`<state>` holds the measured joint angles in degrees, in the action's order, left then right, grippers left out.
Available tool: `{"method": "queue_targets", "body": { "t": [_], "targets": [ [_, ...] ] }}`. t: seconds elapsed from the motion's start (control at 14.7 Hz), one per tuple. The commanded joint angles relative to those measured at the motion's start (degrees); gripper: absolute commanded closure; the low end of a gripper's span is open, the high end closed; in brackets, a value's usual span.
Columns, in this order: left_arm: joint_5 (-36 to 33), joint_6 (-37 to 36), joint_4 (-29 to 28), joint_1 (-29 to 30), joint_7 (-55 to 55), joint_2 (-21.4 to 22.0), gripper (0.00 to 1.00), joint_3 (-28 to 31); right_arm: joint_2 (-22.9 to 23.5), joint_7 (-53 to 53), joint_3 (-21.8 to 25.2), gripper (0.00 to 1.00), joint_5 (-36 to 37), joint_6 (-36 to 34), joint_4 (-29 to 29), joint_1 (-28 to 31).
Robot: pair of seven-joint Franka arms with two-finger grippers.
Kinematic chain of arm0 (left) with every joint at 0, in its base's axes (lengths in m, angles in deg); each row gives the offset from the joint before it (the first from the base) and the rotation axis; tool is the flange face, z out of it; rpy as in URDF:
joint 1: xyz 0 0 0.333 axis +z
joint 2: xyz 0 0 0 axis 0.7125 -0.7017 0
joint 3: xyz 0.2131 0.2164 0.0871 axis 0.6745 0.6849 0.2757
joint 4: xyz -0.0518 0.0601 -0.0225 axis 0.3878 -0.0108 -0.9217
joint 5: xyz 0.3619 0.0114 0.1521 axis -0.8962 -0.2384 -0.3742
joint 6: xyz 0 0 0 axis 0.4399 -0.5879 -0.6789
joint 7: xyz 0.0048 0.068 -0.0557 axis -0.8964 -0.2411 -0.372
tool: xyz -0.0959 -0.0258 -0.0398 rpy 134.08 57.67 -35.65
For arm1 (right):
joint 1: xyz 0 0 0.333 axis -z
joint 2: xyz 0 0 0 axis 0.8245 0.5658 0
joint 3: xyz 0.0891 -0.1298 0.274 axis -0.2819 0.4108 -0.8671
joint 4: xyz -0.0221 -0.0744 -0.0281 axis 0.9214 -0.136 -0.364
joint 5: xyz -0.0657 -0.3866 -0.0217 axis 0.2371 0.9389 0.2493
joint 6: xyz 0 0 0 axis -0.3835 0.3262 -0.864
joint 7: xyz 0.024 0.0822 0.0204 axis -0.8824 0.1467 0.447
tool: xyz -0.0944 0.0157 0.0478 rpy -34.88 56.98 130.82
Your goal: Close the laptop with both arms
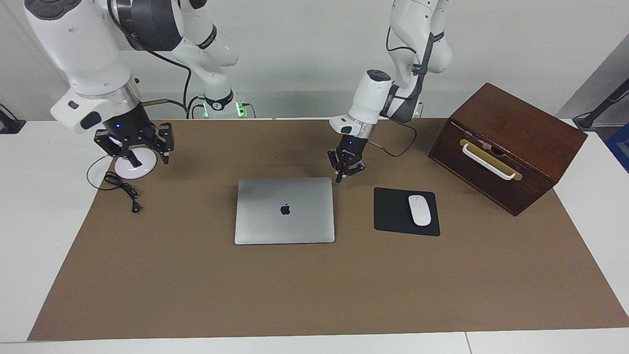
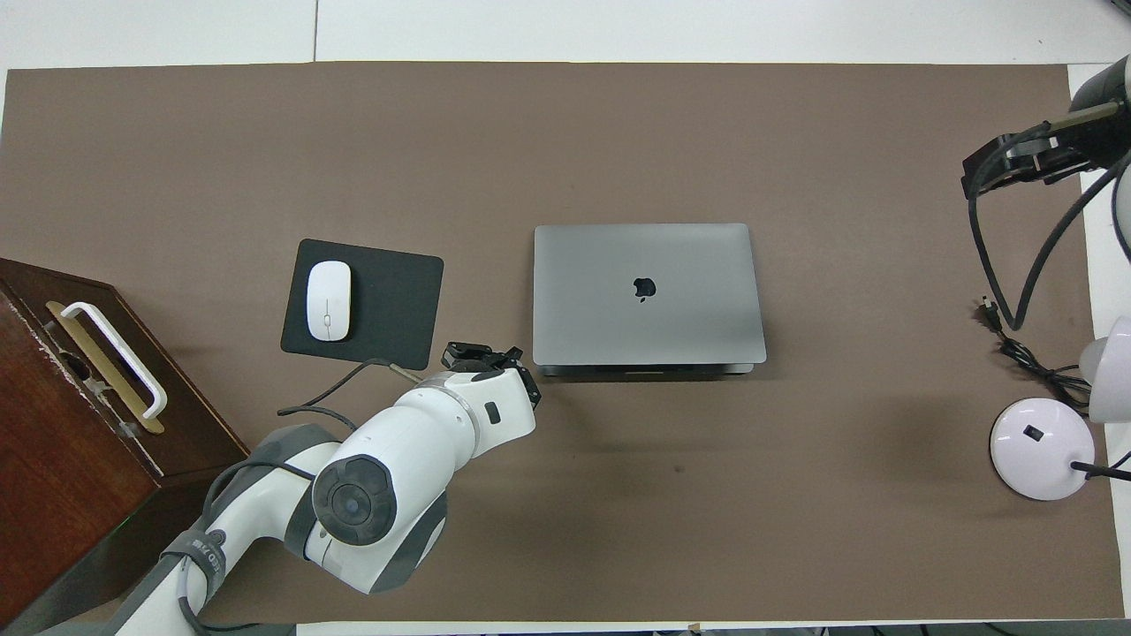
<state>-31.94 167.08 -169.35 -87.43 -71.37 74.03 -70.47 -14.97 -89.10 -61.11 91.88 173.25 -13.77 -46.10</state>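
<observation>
Laptop lies closed. Facing view alone shows right gripper spread high above table; left gripper fingers together, empty.

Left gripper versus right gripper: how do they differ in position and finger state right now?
The left gripper hangs low beside the closed laptop, at the corner nearest the robots; the right gripper is far off, high over the table's end. The left gripper's fingers look nearly together; the right gripper's are spread wide. Both point downward, and neither touches the laptop.
</observation>
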Motion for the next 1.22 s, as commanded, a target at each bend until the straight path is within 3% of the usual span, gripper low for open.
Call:
{"method": "queue_targets", "body": {
  "t": [0.0,0.27,0.48,0.82,1.15],
  "targets": [
    [0.08,-7.42,-1.06,0.24,-0.52,4.87,1.00,-0.22,-1.02,0.43,-0.59,0.00,-0.32,0.24,1.46,1.72],
    [0.08,-17.79,-0.80,0.33,-1.05,10.58,1.00,-0.13,-1.89,3.69,-0.68,0.00,-1.63,3.04,4.09,4.53],
    [0.08,-27.71,2.18,0.94,-0.88,14.46,1.00,0.04,-5.93,3.86,-0.68,0.00,-3.93,9.62,12.95,6.38],
    [-0.10,-43.28,10.26,3.84,-0.35,16.13,1.00,0.04,-7.26,4.30,-0.68,0.00,-4.01,12.54,16.06,6.30],
    [-0.62,-54.27,16.86,11.48,-0.26,16.05,1.00,0.04,-8.22,5.18,-0.68,0.00,-4.01,11.75,16.75,6.21]
  ]
}}
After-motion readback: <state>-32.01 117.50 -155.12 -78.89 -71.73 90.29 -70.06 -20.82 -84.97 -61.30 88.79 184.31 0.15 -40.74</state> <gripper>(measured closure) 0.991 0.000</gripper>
